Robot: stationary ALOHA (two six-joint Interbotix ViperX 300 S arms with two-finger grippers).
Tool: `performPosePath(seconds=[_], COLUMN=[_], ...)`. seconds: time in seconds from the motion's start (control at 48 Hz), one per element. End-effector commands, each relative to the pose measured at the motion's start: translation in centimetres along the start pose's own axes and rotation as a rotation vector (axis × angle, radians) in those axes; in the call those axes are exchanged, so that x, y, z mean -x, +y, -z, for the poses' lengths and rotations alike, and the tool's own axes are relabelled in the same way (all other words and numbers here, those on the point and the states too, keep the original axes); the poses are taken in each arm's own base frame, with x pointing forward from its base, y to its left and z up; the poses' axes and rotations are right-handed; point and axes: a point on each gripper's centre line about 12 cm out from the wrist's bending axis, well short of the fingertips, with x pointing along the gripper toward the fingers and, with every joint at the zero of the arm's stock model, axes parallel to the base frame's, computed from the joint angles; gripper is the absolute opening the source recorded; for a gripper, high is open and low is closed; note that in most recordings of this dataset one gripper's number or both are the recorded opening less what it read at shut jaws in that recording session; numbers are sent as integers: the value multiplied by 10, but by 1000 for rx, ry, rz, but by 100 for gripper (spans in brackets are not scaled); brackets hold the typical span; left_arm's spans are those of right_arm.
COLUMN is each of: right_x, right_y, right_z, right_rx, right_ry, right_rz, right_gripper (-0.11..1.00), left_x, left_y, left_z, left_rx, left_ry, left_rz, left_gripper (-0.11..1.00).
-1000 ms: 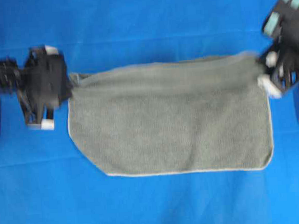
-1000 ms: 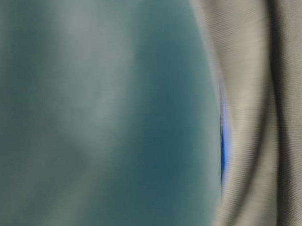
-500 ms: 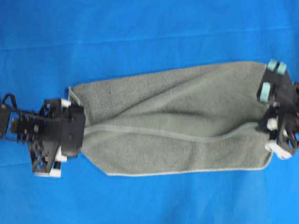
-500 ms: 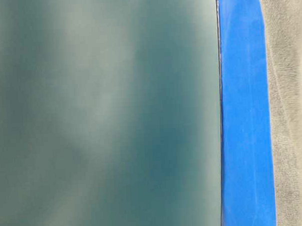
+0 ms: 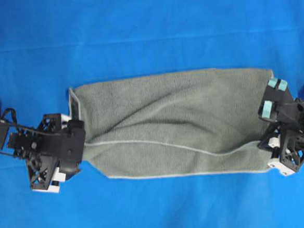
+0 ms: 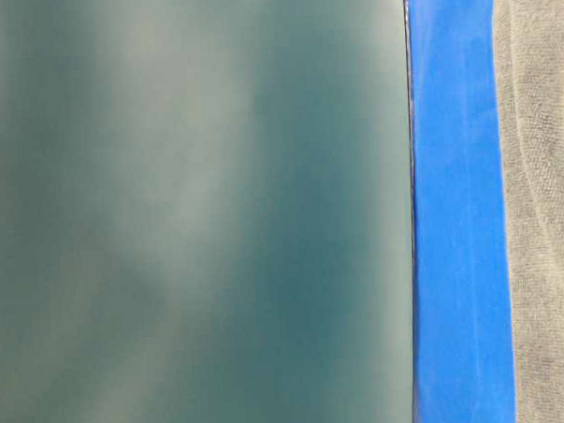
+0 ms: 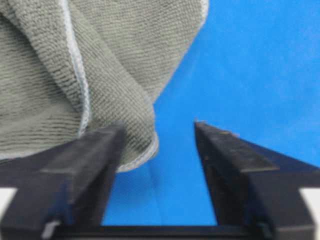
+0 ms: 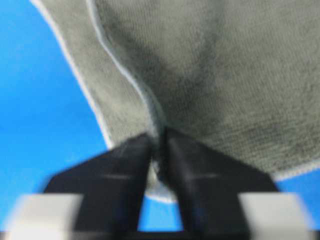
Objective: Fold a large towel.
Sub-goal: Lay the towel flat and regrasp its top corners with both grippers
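Observation:
The grey-green towel (image 5: 173, 123) lies folded lengthwise on the blue cloth, its pale hem running across the middle. My left gripper (image 5: 81, 142) sits at the towel's left end. In the left wrist view this gripper (image 7: 159, 127) is open, and the towel's corner (image 7: 45, 75) lies by the left finger, not gripped. My right gripper (image 5: 263, 144) is at the right end. In the right wrist view its tips (image 8: 159, 135) are nearly together on the towel's hemmed edge (image 8: 225, 75). The table-level view shows a strip of towel (image 6: 544, 209) at the far right.
A bright blue cloth (image 5: 136, 31) covers the whole table around the towel. In the table-level view a blurred dark grey-green surface (image 6: 189, 216) fills the left two thirds, beside a strip of blue cloth (image 6: 455, 213).
Both grippers carried the towel's far edge toward the near edge and laid it down, folding the towel over. The left jaws opened and let go of the corner.

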Motion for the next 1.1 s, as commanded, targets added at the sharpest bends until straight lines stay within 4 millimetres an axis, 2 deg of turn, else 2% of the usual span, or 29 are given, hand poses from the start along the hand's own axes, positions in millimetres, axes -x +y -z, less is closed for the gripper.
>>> performPosePath(seconds=[0.0,0.083,0.146,0.25,0.312,0.479,0.625,0.771,0.916,1.083], right_x=[7,16,26,42,51,64,70,70,60,36], right_y=[17,29,37,40,35,3,-11,-30,-68,-113], right_z=[-5,-5,-9,-17,-23,-40,-46,-54,-63,-61], right_rx=[21,55,75,115,157,184,142,114,23,-65], right_ry=[-18,-28,-42,-79,-113,-197,-216,-249,-248,-196], right_rz=[-46,-78,-91,-64,-11,175,226,303,435,538], right_gripper=[35,58,67,60,61,61,61,61,61,61], left_x=[15,32,46,72,87,100,96,77,46,18], left_y=[-3,-5,-6,-6,1,42,80,108,132,152], left_z=[-18,-27,-32,-41,-44,-42,-40,-39,-31,-11], left_rx=[-1,-7,-19,-45,-53,-32,-6,-17,-12,47], left_ry=[-56,-71,-83,-141,-190,-264,-274,-245,-158,-43], left_rz=[8,15,18,13,-2,-108,-210,-274,-299,-304], left_gripper=[65,73,75,74,74,74,74,74,74,74])
